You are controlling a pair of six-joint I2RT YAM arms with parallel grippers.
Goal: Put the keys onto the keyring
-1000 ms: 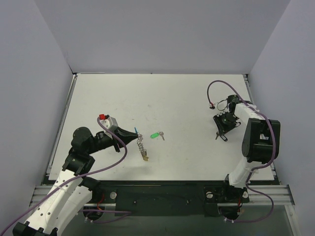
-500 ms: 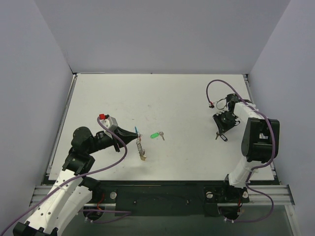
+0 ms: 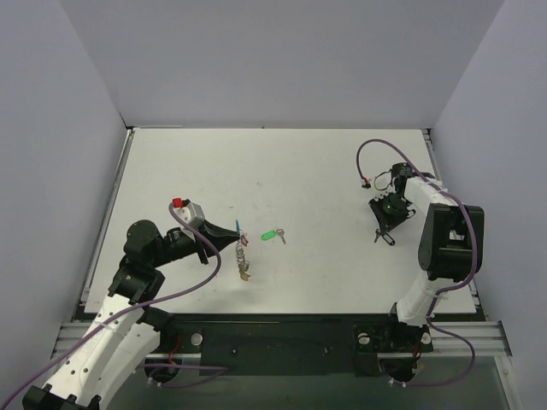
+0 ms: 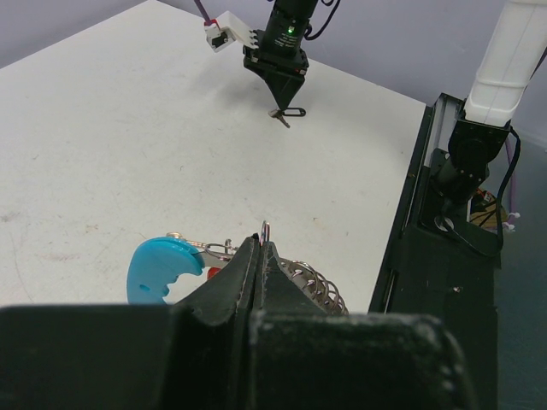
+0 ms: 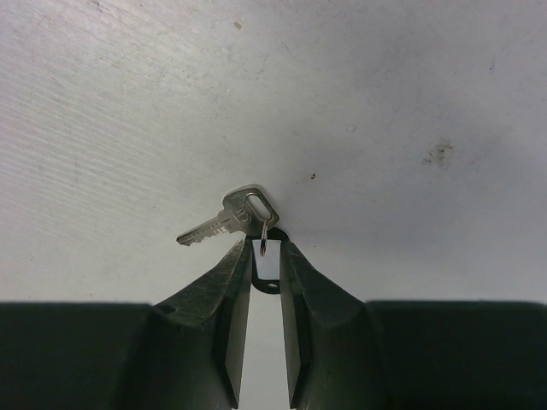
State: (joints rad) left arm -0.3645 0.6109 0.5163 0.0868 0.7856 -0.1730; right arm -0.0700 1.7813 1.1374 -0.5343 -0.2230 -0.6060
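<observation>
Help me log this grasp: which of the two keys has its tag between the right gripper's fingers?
The black-rimmed key, its tag between the right gripper's fingers. The green key lies loose on the table, far from that gripper.

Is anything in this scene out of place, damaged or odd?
Nothing stands out. The left gripper holds the keyring hanging, the green key lies flat on the table, and the right gripper straddles the tag of the black-rimmed key.
</observation>
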